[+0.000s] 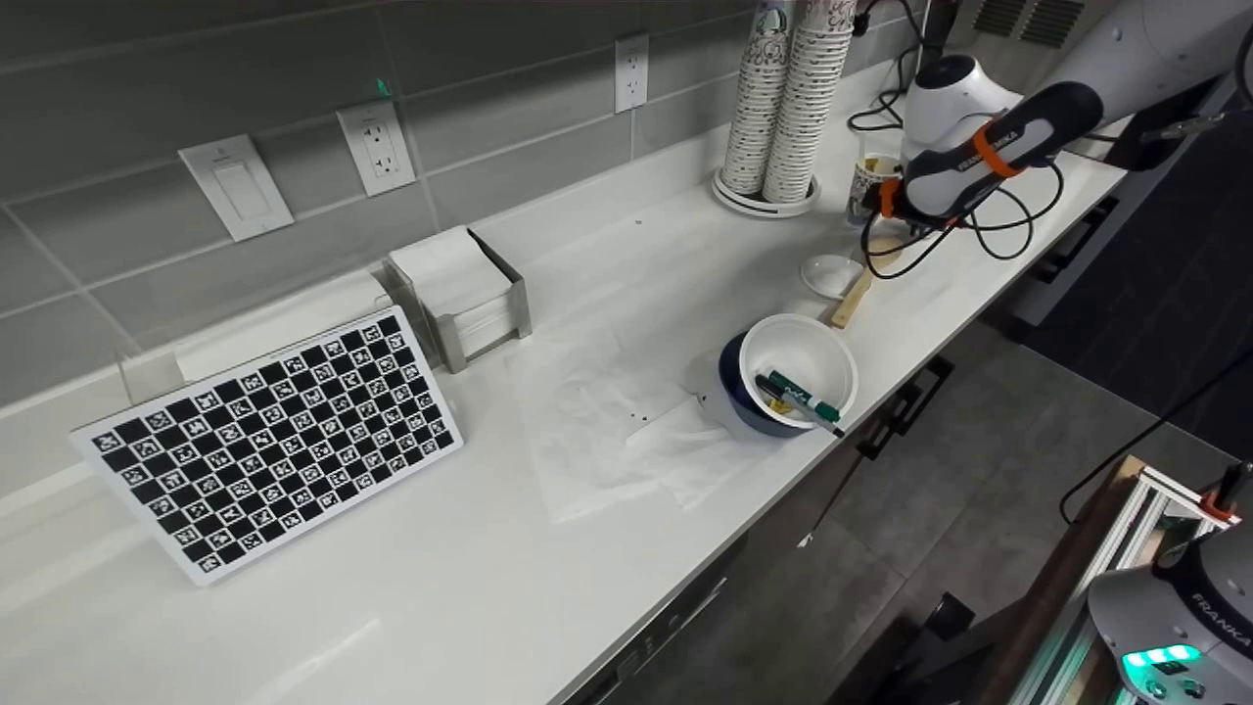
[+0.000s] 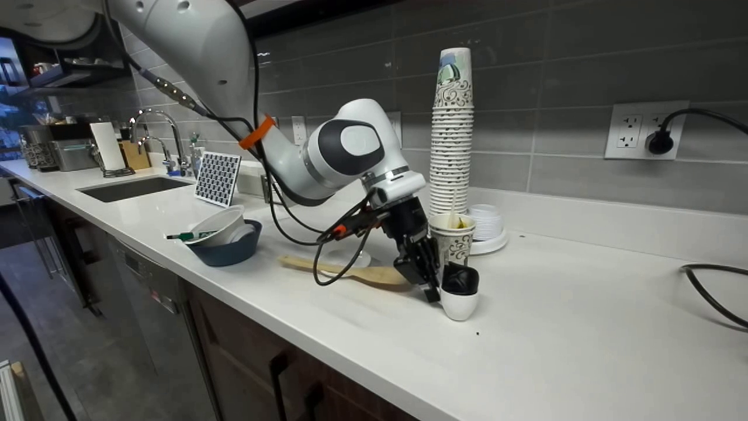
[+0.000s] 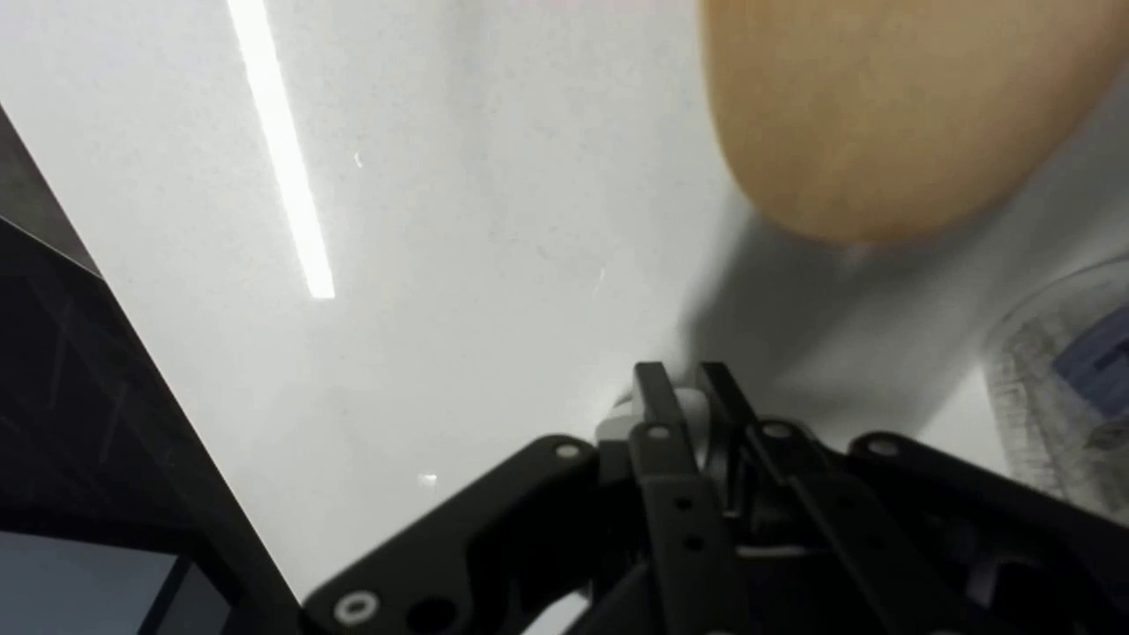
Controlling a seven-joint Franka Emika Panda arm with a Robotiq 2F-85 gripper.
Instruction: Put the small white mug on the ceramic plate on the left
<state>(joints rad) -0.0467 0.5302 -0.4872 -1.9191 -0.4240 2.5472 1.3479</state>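
Below and right of centre in exterior view, I log small white mug (image 2: 460, 307) at fingers (image 3: 657, 401), near or on counter (image 2: 555, 327); contact not verifiable. Lower middle of wrist view: fingers close together, white part of mug between them, pinched in my judgement. Reach done, grasp likely. I take white dish (image 1: 830, 276), right of centre, as target; mug not on it. Outstanding: lift, carry, set down, release.

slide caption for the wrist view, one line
Small white mug showing between black fingers, a wooden utensil's rounded end at upper right, part of a patterned cup at the right edge.
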